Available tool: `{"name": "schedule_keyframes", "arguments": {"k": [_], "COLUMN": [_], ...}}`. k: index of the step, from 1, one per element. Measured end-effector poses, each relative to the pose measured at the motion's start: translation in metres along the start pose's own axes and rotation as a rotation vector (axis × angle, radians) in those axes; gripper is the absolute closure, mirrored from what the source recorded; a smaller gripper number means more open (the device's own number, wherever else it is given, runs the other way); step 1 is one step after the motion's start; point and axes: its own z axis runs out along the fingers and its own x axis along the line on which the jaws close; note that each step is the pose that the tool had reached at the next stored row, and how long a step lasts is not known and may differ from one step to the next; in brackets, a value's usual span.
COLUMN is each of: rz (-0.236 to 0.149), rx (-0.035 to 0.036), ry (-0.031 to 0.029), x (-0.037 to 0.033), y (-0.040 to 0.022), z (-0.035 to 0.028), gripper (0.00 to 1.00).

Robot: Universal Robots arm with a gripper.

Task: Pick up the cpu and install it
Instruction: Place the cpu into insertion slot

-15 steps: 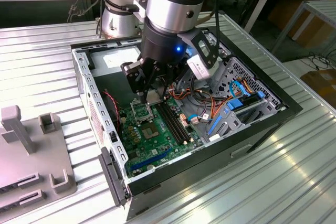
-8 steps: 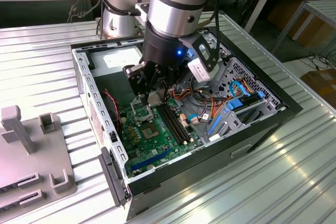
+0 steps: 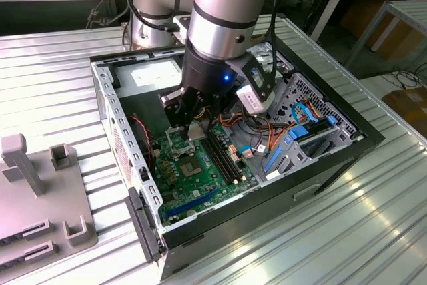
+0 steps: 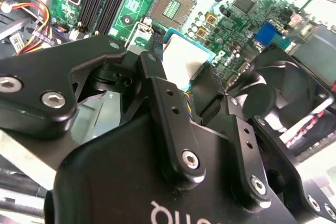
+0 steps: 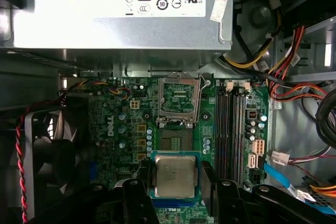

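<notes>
While hovering above the motherboard (image 3: pixel 200 179), the gripper (image 3: pixel 193 127) is pinching the cpu (image 5: pixel 175 176), memory slots (image 3: pixel 224 155) at the exterior view's four o'clock.

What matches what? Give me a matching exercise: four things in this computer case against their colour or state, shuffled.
1 cpu
2 socket frame
3 memory slots
4 power supply box

A long and black
B swung open
C gripped by the pincer
D large, grey, with stickers

Pairs: 1-C, 2-B, 3-A, 4-D
</notes>
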Motion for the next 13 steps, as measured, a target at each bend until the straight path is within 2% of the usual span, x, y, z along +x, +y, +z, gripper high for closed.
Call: {"name": "schedule_keyframes", "arguments": {"k": [5,13], "rz": [0.0,0.0], "rx": [0.0,0.0], "ry": [0.0,0.0], "x": [-0.0081,-0.0093], "y": [-0.0001,0.0001], "z": [0.0117,0.0285], "gripper": [0.53,0.53]}}
